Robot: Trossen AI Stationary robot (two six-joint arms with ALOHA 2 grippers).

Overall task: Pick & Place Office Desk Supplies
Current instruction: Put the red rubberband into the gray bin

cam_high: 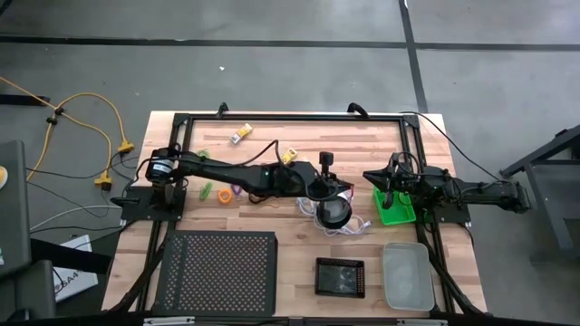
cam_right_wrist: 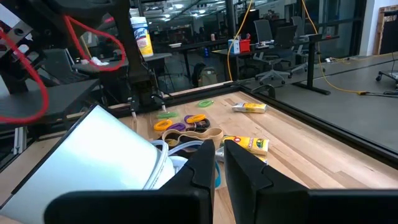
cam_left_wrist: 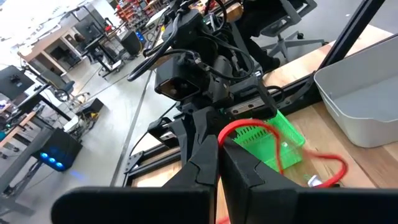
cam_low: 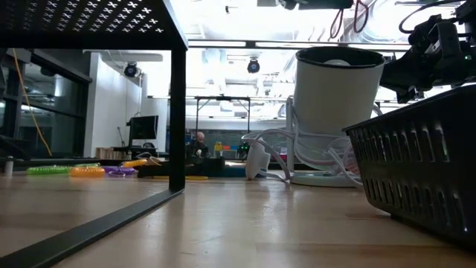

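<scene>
Wooden worktop (cam_high: 290,240), loops (cam_right_wrist: 180,122) and yellow packs (cam_right_wrist: 247,144) scattered at far side. Left claw (cam_high: 328,192) pressed together, pinching red cord (cam_left_wrist: 273,140) beside green tray (cam_high: 395,206). Right claw (cam_high: 377,174) nearly closed, empty, beside tray.

Bright overhead light, glare behind the low view, foreground blurred

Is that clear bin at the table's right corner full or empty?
Empty, as far as shows: from above, the clear bin shows only its own pale bottom, and the left wrist view shows bare inner walls with nothing inside.
</scene>
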